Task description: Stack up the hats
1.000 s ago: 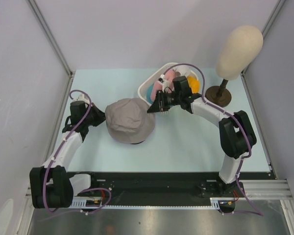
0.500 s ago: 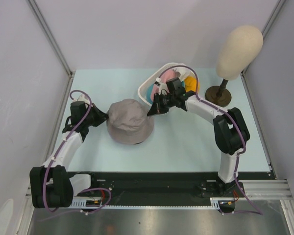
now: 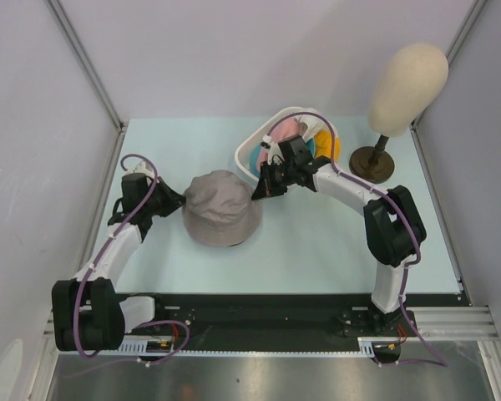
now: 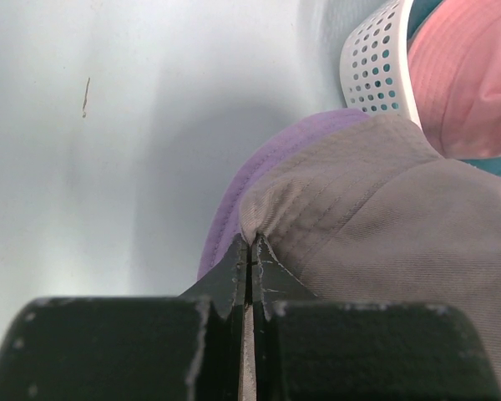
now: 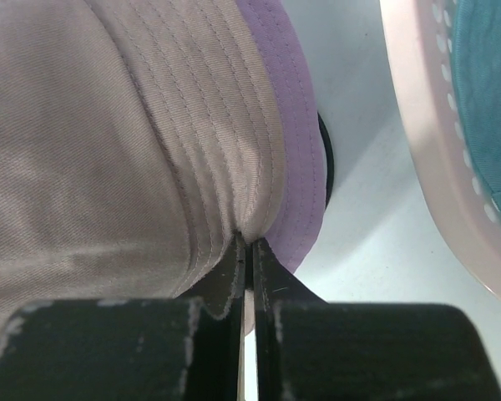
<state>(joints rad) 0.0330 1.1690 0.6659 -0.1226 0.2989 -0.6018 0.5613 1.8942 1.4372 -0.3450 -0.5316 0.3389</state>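
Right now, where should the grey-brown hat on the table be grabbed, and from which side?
By its brim, at opposite edges, from left and right. The grey-brown hat sits crown up, its soft brim flaring out; the left gripper and right gripper pinch it there.

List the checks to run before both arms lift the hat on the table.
1. Grip of left gripper on grey-brown hat brim: ok, shut on it.
2. Grip of right gripper on the opposite brim: ok, shut on it.
3. Hat free underneath: cannot tell; a dark edge shows below the brim.
4. Brim apart from basket: ok.
5. The pink hat and teal hat inside basket: ok.
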